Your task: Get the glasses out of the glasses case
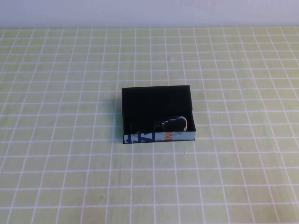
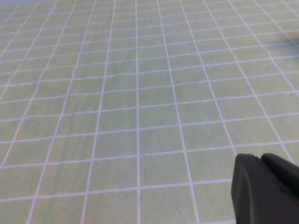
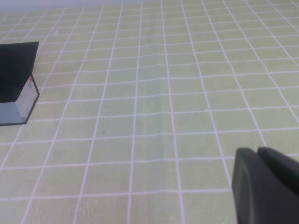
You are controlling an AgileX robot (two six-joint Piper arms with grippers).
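Only a dark corner of the left gripper (image 2: 266,189) and of the right gripper (image 3: 264,184) shows, each over bare bench (image 1: 56,140); I cannot tell how their jaws stand, and neither touches anything. The right wrist view catches the glasses case (image 3: 16,84), well apart from its jaws. Only the high view shows the glasses (image 1: 170,125), lying inside the glasses case (image 1: 156,100) against its printed front wall.

Open black glasses case (image 1: 157,100) mid-table; black glasses (image 1: 172,124) seemingly lying against its printed front wall

The worktop (image 1: 56,177) is pale yellow-green, crossed by a grid of thin white lines. On it, the glasses case (image 1: 156,100) is black inside, its front strip white with blue and orange print. Inside the case, the glasses (image 1: 173,124) are glossy black with dark lenses. The left gripper (image 2: 266,189) and right gripper (image 3: 264,184) are matte black.
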